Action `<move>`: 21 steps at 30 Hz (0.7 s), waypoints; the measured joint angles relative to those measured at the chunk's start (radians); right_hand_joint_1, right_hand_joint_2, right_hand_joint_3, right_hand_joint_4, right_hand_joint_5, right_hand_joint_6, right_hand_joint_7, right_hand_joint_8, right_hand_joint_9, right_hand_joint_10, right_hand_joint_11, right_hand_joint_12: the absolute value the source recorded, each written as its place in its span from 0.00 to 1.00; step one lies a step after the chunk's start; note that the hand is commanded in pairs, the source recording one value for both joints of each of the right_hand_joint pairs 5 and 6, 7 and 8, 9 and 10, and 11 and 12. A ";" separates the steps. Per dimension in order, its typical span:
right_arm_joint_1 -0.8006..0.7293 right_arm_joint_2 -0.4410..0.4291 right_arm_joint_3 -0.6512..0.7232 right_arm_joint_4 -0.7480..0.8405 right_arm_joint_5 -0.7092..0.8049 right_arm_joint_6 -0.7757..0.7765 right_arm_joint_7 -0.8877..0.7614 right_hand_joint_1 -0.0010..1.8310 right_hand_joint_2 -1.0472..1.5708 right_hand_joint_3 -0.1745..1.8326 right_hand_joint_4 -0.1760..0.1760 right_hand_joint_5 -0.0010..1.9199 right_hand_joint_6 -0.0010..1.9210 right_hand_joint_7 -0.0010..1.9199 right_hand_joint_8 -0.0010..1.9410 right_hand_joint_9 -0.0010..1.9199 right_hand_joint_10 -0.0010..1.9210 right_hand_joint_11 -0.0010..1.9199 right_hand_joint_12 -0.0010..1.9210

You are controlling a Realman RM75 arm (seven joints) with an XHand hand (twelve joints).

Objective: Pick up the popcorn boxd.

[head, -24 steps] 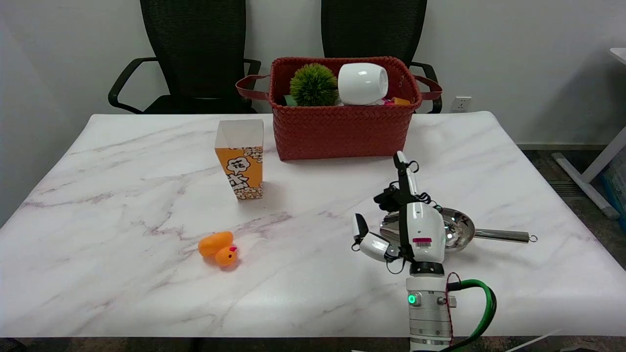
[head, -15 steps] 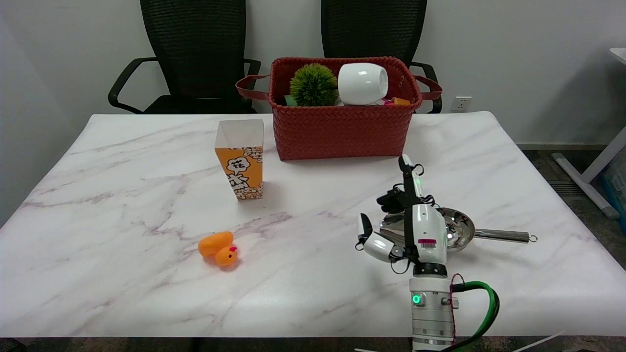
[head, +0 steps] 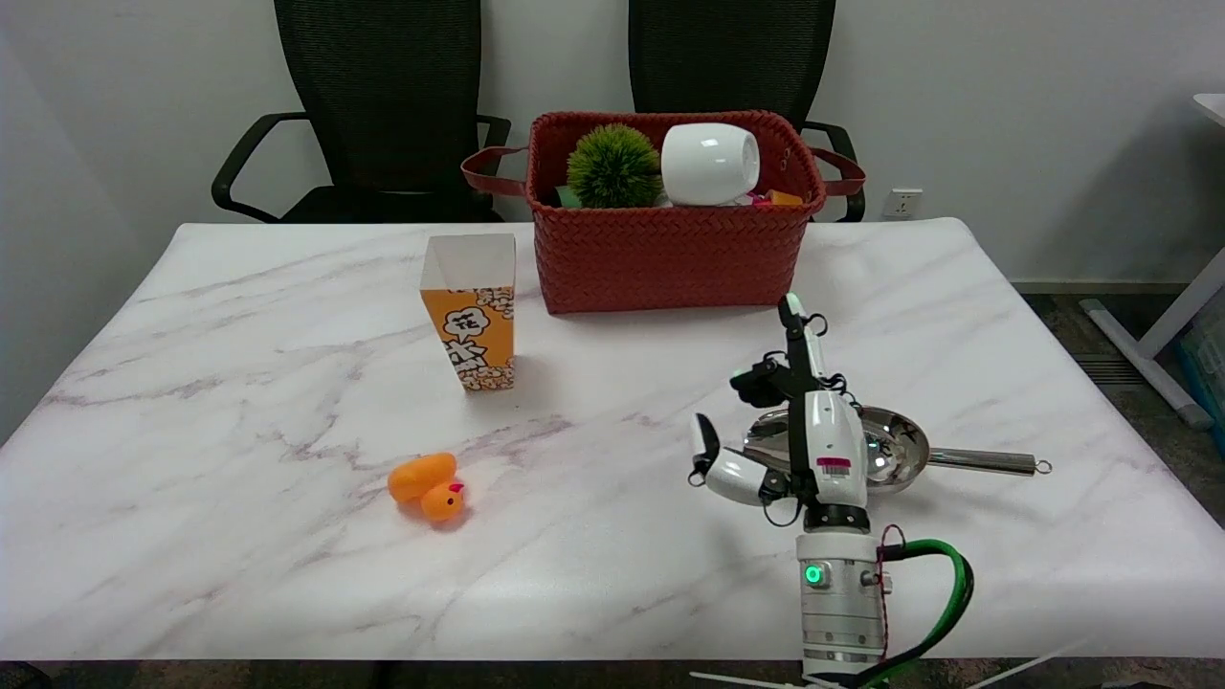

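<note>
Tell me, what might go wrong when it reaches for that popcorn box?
The popcorn box is tall, narrow and open-topped, so a sideways nudge from the right hand might tip or crush it. The red basket stands close beside it, leaving little room for the fingers. The hand hangs over a metal ladle it could knock.

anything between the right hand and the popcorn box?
No. In the head view only bare marble table lies between the right hand and the popcorn box.
</note>
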 measured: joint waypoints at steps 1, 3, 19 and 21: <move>0.000 0.000 0.001 0.005 0.001 -0.007 0.001 0.63 0.53 0.52 0.50 0.04 0.04 0.34 0.34 0.31 0.31 0.34 0.34; 0.000 0.000 0.005 0.015 0.005 -0.024 0.004 0.63 0.51 0.51 0.50 0.03 0.03 0.31 0.30 0.28 0.28 0.30 0.30; 0.001 0.007 0.030 0.098 0.094 -0.200 0.002 0.57 0.33 0.00 0.50 0.00 0.00 0.00 0.00 0.03 0.03 0.00 0.00; 0.001 0.011 0.035 0.116 0.114 -0.236 -0.006 0.56 0.34 0.00 0.50 0.00 0.00 0.00 0.00 0.05 0.05 0.00 0.00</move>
